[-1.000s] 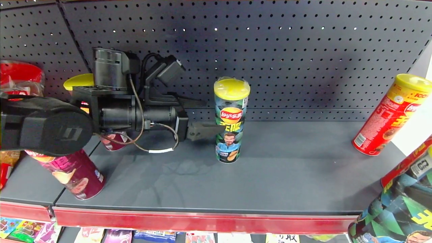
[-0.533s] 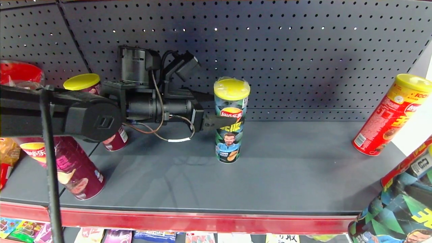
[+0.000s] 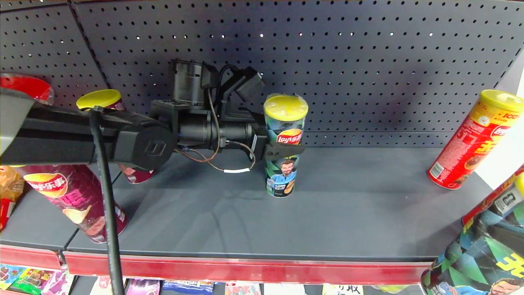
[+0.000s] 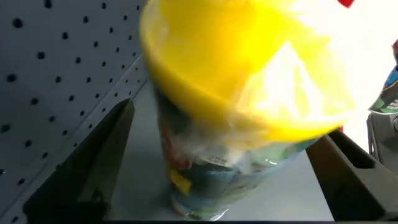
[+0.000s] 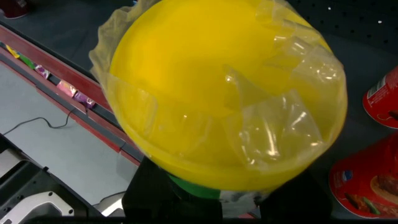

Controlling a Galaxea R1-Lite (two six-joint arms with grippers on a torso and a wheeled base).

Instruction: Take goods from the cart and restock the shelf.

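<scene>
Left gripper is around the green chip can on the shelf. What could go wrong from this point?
1. The left gripper straddles the green can about mid-height, jaws open with gaps either side. A sideways nudge could topple this tall, narrow can.
2. The left arm lies right in front of the maroon can at the back of the shelf. A careless pull-out might knock it.

Two green cans: one green can (image 3: 281, 176) between the left gripper's (image 3: 286, 144) parted fingers, the other green can (image 3: 470, 258) well beyond its fingertips. Two maroon, back along its arm: front maroon can (image 3: 71, 196), rear maroon can (image 3: 99, 98). Two red beyond the fingertips: red can (image 3: 470, 139), second red can (image 3: 489, 203) (partly seen).
</scene>
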